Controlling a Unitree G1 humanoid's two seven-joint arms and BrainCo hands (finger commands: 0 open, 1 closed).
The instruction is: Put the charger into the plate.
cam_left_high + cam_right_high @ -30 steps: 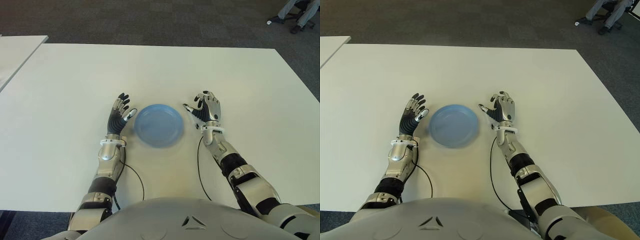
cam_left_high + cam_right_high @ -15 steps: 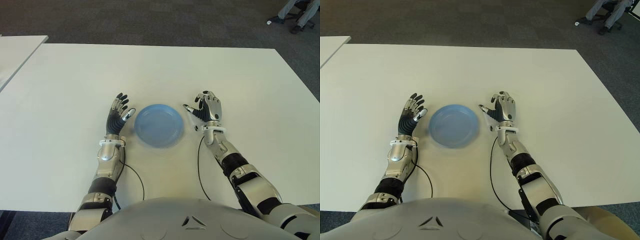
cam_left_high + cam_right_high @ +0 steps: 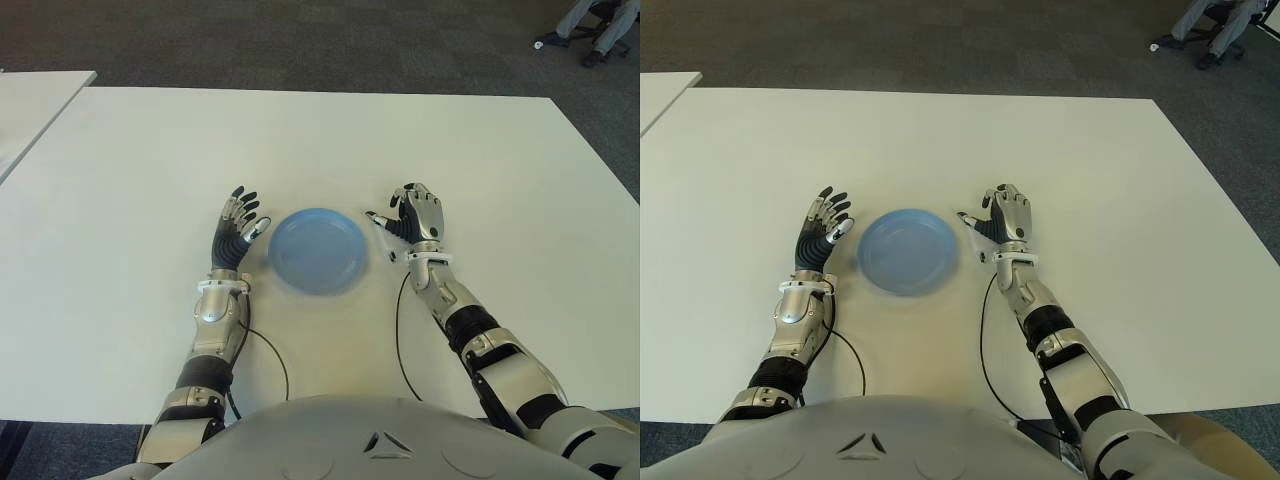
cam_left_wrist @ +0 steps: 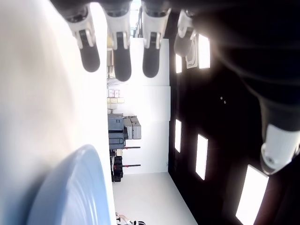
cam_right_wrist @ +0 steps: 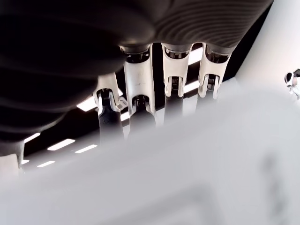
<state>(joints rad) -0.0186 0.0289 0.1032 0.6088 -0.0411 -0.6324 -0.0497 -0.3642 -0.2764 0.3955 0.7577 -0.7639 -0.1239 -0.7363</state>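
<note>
A round blue plate (image 3: 318,250) lies on the white table (image 3: 300,140) between my two hands. My right hand (image 3: 410,215) is just right of the plate, thumb pointing toward its rim. A small white charger (image 3: 386,238) sits on the table under that thumb, against the palm. In the right wrist view the charger (image 5: 187,178) fills the near field as a pale block, and the fingers (image 5: 140,89) curl around behind it. My left hand (image 3: 238,225) is close to the plate's left edge, fingers spread and holding nothing; the plate's rim (image 4: 70,187) shows in its wrist view.
Thin black cables (image 3: 398,340) run from both wrists back toward my body. A second white table (image 3: 30,100) stands at the far left. A seated person's legs and a chair base (image 3: 590,25) show on the floor at the far right.
My left hand has barely moved. The right hand, charger and plate have barely moved.
</note>
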